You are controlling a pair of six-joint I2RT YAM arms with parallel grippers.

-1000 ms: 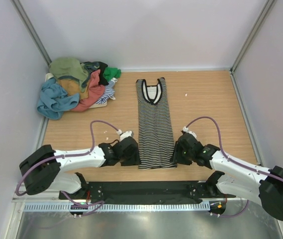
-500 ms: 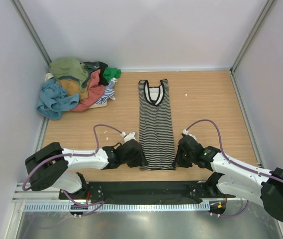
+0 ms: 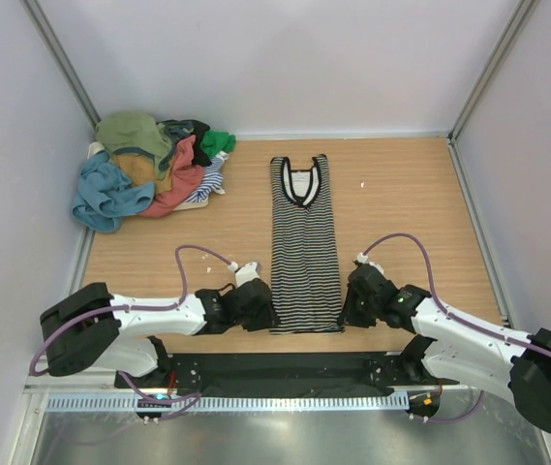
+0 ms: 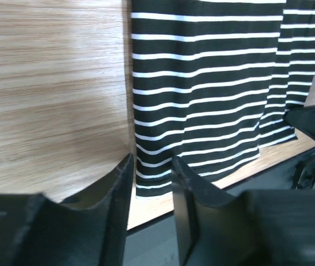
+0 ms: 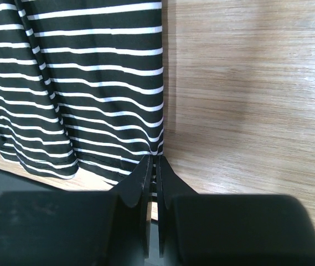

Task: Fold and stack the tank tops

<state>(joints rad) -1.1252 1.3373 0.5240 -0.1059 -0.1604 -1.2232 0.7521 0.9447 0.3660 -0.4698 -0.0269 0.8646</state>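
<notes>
Striped tank top (image 3: pixel 304 247) hem, apparently between jaws

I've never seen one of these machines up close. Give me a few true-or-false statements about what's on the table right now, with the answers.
1. The striped tank top lies flat on the table, with its neckline at the end away from the arms. True.
2. The pile of other tops sits in the far right corner. False: it is in the far left corner.
3. The left gripper is squeezed fully shut. False: a clear gap shows between its fingers, and the hem's corner lies in that gap.
4. The right gripper is at the hem's other near corner, with its fingers almost together on the cloth edge. True.
5. The striped tank top touches the pile. False: bare wood separates them.
</notes>
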